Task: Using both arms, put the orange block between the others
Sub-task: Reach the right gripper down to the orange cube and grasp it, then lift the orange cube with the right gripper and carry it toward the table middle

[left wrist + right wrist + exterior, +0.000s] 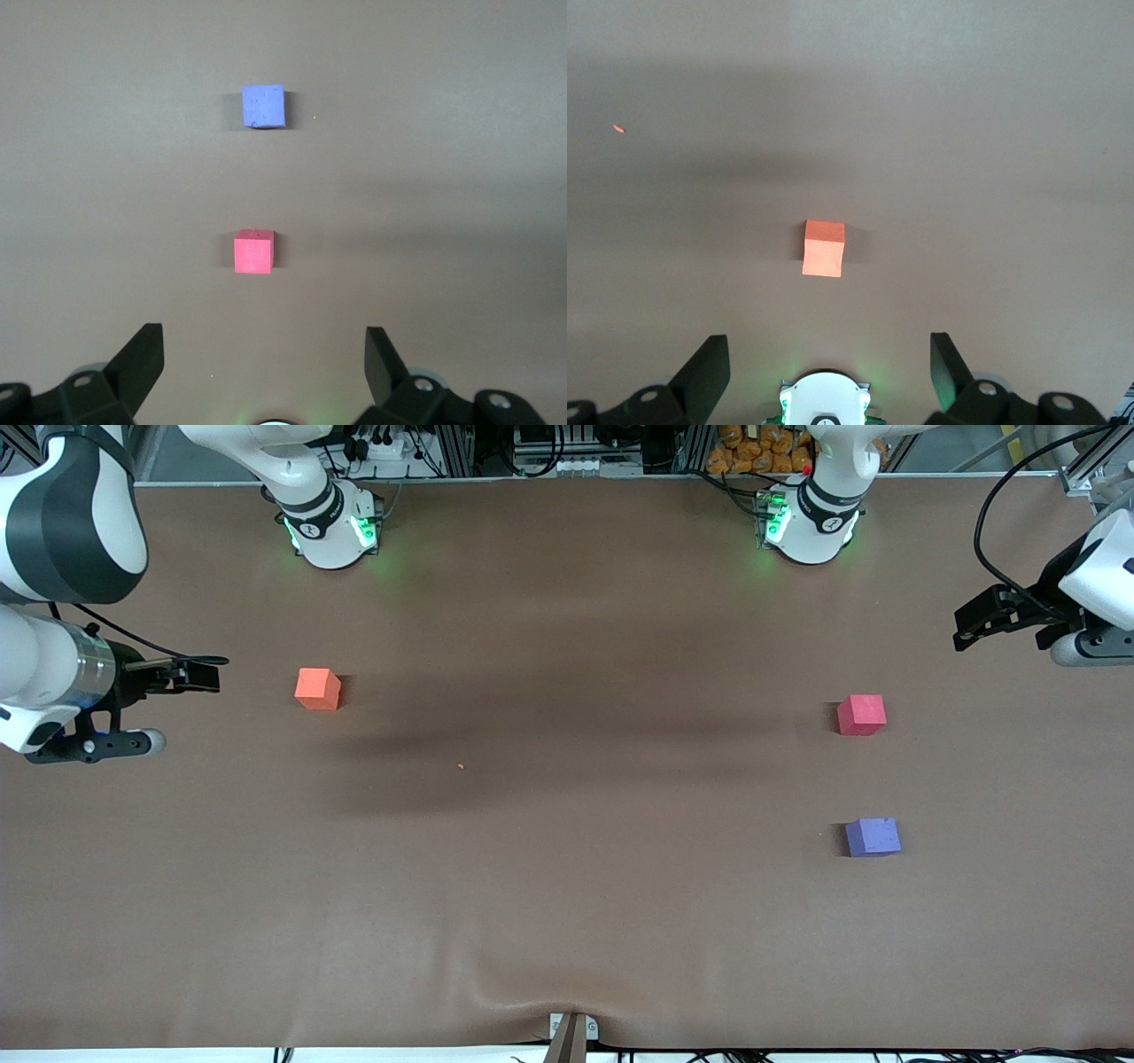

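Observation:
The orange block (317, 688) (824, 249) rests on the brown table toward the right arm's end. Toward the left arm's end sit the others: a red-pink cube (861, 715) (254, 251) and a purple-blue cube (873, 837) (265, 106), which lies nearer to the front camera, with a bare gap between them. My right gripper (202, 674) (829, 359) hangs open and empty over the table's right-arm end, apart from the orange block. Over the other end my left gripper (970, 624) (264, 354) is also open and holds nothing.
The two arm bases (332, 527) (808, 522) glow green along the table's robot-side edge. A tiny orange crumb (461, 765) (618, 128) lies on the cloth near the middle. A small bracket (571, 1032) sticks up at the camera-side edge.

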Controlling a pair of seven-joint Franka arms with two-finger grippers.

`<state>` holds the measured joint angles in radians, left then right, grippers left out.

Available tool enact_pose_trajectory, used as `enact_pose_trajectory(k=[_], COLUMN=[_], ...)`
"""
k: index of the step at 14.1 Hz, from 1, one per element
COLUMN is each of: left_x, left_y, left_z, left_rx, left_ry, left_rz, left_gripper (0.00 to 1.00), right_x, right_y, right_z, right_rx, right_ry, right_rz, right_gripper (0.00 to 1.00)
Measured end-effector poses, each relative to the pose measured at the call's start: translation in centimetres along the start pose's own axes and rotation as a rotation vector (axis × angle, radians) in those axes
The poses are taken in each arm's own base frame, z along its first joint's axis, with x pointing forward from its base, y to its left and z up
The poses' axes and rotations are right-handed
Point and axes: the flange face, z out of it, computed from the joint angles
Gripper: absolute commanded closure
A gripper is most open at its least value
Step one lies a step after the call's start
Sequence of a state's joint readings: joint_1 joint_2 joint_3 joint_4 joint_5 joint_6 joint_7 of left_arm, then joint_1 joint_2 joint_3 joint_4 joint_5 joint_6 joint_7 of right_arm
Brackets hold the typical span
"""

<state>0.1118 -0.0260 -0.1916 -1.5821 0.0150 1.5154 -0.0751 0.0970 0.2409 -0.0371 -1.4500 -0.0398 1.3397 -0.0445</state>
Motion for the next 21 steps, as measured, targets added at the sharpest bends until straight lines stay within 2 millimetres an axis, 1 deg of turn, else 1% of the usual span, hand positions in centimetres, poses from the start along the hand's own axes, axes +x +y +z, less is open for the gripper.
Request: enact_pose_trajectory(k=[1, 2, 4, 5, 6, 8, 10, 12, 13, 14, 15, 18, 20, 21], left_x=[0.1, 0.2, 0.3, 0.3, 0.3, 0.3, 0.4, 0.5, 0.5, 0.6, 0.6, 0.6, 0.6, 0.7], left_y=[0.0, 0.0, 0.0, 0.0, 0.0, 0.0, 0.0, 0.0, 0.0, 0.0, 0.0, 0.0, 0.0, 0.0], left_z=[0.1, 0.2, 0.3, 0.4, 0.4, 0.5, 0.6, 0.8, 0.8, 0.9, 0.9, 0.9, 1.1, 1.1], left_rx=[0.000, -0.001, -0.001, -0.001, -0.001, -0.001, -0.001, -0.002, -0.002, -0.002, -0.002, -0.002, -0.002, -0.002], left_ry=[0.000, 0.000, -0.002, -0.003, -0.003, -0.005, -0.007, -0.008, -0.008, -0.009, -0.009, -0.009, -0.012, -0.013], left_rz=[0.000, 0.000, 0.001, 0.001, 0.001, 0.001, 0.001, 0.001, 0.001, 0.001, 0.001, 0.001, 0.002, 0.002], left_gripper=[0.00, 0.00, 0.00, 0.00, 0.00, 0.00, 0.00, 0.00, 0.00, 0.00, 0.00, 0.00, 0.00, 0.00], right_x=[1.0, 2.7, 6.4, 7.6, 8.2, 8.5, 8.3, 7.3, 6.5, 5.7, 4.8, 2.5, 1.6, 1.4], right_y=[-0.1, -0.3, 0.0, 0.4, 0.8, 0.9, 0.4, -0.2, -0.4, -0.5, -0.8, -2.1, -2.9, -2.9], right_z=[1.7, 4.2, 10.0, 12.3, 14.1, 17.7, 22.3, 27.2, 29.1, 30.5, 31.4, 33.3, 34.6, 35.2], right_rx=[0.003, 0.003, 0.003, 0.006, 0.009, 0.013, 0.015, 0.027, 0.031, 0.041, 0.066, 0.129, 0.131, 0.130], right_ry=[-0.029, -0.063, -0.126, -0.156, -0.184, -0.202, -0.205, -0.218, -0.233, -0.254, -0.275, -0.316, -0.321, -0.322], right_rz=[-0.003, -0.005, -0.003, 0.003, 0.008, 0.008, -0.001, -0.005, -0.006, -0.003, 0.005, 0.019, 0.015, 0.016], right_gripper=[0.00, 0.00, 0.00, 0.00, 0.00, 0.00, 0.00, 0.00, 0.00, 0.00, 0.00, 0.00, 0.00, 0.00])
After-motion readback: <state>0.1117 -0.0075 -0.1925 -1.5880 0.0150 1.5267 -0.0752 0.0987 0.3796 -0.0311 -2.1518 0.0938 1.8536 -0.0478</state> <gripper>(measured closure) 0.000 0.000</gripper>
